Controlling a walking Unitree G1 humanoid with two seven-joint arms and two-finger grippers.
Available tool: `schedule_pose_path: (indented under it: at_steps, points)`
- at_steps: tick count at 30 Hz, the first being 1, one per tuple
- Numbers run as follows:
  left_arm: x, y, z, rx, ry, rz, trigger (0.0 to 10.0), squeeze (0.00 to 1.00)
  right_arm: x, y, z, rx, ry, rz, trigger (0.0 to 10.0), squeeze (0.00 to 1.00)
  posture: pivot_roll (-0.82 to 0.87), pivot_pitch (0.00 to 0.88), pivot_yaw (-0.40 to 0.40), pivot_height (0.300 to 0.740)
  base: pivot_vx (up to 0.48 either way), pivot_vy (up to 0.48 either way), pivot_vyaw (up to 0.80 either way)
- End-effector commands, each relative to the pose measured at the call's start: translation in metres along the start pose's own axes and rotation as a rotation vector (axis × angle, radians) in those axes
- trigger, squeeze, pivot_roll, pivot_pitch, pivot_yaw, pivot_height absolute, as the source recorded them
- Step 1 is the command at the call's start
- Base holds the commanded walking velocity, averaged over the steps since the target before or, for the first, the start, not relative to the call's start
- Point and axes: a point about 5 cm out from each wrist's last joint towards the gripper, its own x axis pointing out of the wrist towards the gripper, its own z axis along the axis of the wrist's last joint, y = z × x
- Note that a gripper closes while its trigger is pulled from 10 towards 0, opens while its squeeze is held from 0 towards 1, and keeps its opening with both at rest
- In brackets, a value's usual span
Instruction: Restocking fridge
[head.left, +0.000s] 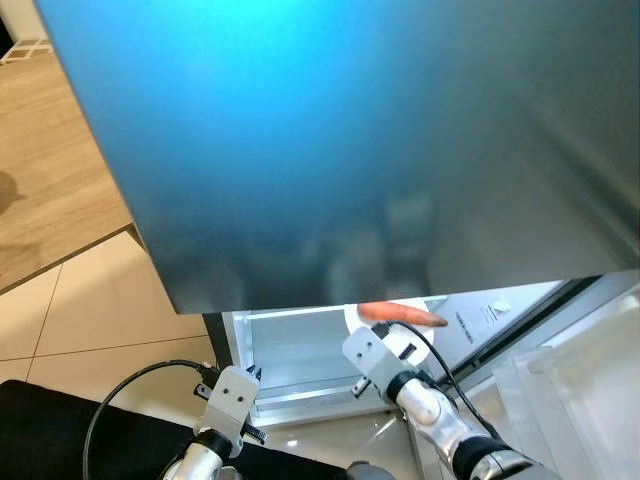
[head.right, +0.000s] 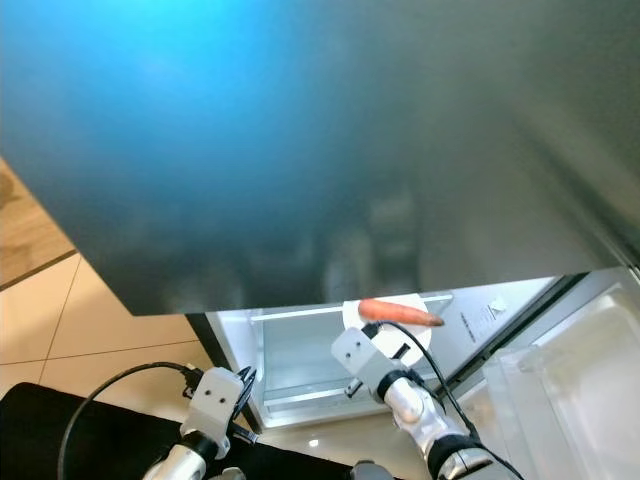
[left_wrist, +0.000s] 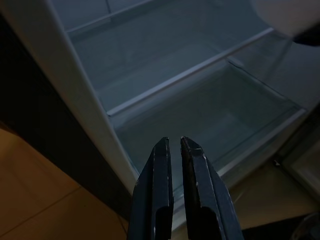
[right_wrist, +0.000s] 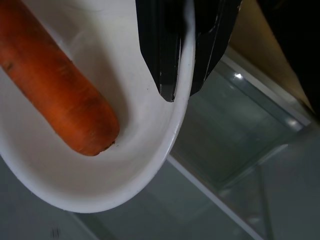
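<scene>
An orange carrot (head.left: 402, 314) lies in a white bowl (right_wrist: 150, 150). My right gripper (right_wrist: 181, 90) is shut on the bowl's rim, one finger inside and one outside, and holds it at the open fridge (head.left: 300, 350), just under the upper door. In the right wrist view the carrot (right_wrist: 55, 95) crosses the bowl, with glass shelves beneath. My left gripper (left_wrist: 172, 145) is slightly open and empty and points at the lower glass shelf (left_wrist: 200, 105) of the fridge. Both wrists show at the bottom of the eye views, left (head.left: 228, 400) and right (head.left: 375, 360).
A large dark fridge door (head.left: 350, 150) hangs overhead. A clear plastic bin (head.left: 570, 390) of the open door stands at the right. Beige floor tiles (head.left: 90, 310) and wood flooring (head.left: 50, 170) lie to the left. A black cable (head.left: 130, 390) loops from my left wrist.
</scene>
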Motion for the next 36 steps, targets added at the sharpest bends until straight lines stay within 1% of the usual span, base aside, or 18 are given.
schedule_pose_path:
  at_steps: [1,3,5,6,8,9,13,14,20,21,23,29,34,36]
  points:
    - [-0.005,-0.003,-0.005,0.001,0.032,-0.015,10.0,0.0,-0.001,0.004,-0.001,-0.015,0.002,0.027,10.0,0.0,-0.1,0.161,-0.066,0.68,0.0,0.0,0.0]
    - [-0.005,-0.004,-0.006,0.0,0.037,-0.02,10.0,0.0,0.0,0.004,0.0,-0.032,0.0,0.05,10.0,0.0,-0.1,0.162,-0.068,0.675,0.0,0.0,0.0]
    - [-0.004,-0.006,-0.006,0.002,0.038,-0.034,10.0,0.0,0.002,0.006,0.003,-0.091,-0.007,0.109,10.0,0.0,-0.11,0.168,-0.072,0.665,0.0,0.0,0.0]
    - [-0.004,-0.006,-0.006,0.002,0.038,-0.034,10.0,0.0,0.002,0.006,0.003,-0.091,-0.007,0.109,10.0,0.0,-0.11,0.168,-0.072,0.665,0.0,0.0,0.0]
    - [-0.002,-0.008,-0.005,0.008,0.034,-0.051,10.0,0.0,0.003,0.007,0.004,-0.15,-0.002,0.172,10.0,0.0,-0.11,0.174,-0.078,0.665,0.0,0.0,0.0]
    - [-0.002,-0.009,-0.004,0.01,0.032,-0.055,10.0,0.0,0.003,0.007,0.004,-0.163,0.001,0.189,10.0,0.0,-0.11,0.176,-0.079,0.665,0.0,0.0,0.0]
    - [0.0,-0.01,-0.006,0.017,0.042,-0.064,10.0,0.0,0.007,0.0,0.009,-0.2,0.0,0.208,10.0,0.0,-0.12,0.186,-0.085,0.665,0.0,0.0,0.0]
    - [0.0,-0.01,-0.006,0.017,0.042,-0.064,10.0,0.0,0.007,0.0,0.009,-0.2,0.0,0.208,10.0,0.0,-0.12,0.186,-0.085,0.665,0.0,0.0,0.0]
    - [0.003,-0.012,-0.003,0.034,0.028,-0.087,10.0,0.0,0.016,-0.016,0.024,-0.232,-0.032,0.201,10.0,0.0,-0.12,0.205,-0.095,0.66,0.0,0.0,0.0]
    - [0.003,-0.012,-0.003,0.034,0.028,-0.087,10.0,0.0,0.016,-0.016,0.024,-0.232,-0.032,0.201,10.0,0.0,-0.12,0.205,-0.095,0.66,0.0,0.0,0.0]
    - [0.006,-0.011,0.0,0.038,0.011,-0.09,10.0,0.0,0.02,-0.024,0.034,-0.25,-0.057,0.194,10.0,0.0,-0.12,0.22,-0.102,0.651,0.0,0.0,0.0]
    - [0.008,-0.01,0.003,0.044,-0.004,-0.088,10.0,0.0,0.026,-0.03,0.045,-0.274,-0.06,0.228,10.0,0.0,-0.11,0.236,-0.11,0.646,0.0,0.0,0.0]
    - [0.007,-0.01,0.004,0.051,-0.016,-0.095,10.0,0.0,0.03,-0.035,0.054,-0.284,-0.061,0.261,10.0,0.0,-0.11,0.256,-0.114,0.646,0.0,0.0,0.0]
    - [0.007,-0.01,0.004,0.051,-0.016,-0.095,10.0,0.0,0.03,-0.035,0.054,-0.284,-0.061,0.261,10.0,0.0,-0.11,0.256,-0.114,0.646,0.0,0.0,0.0]
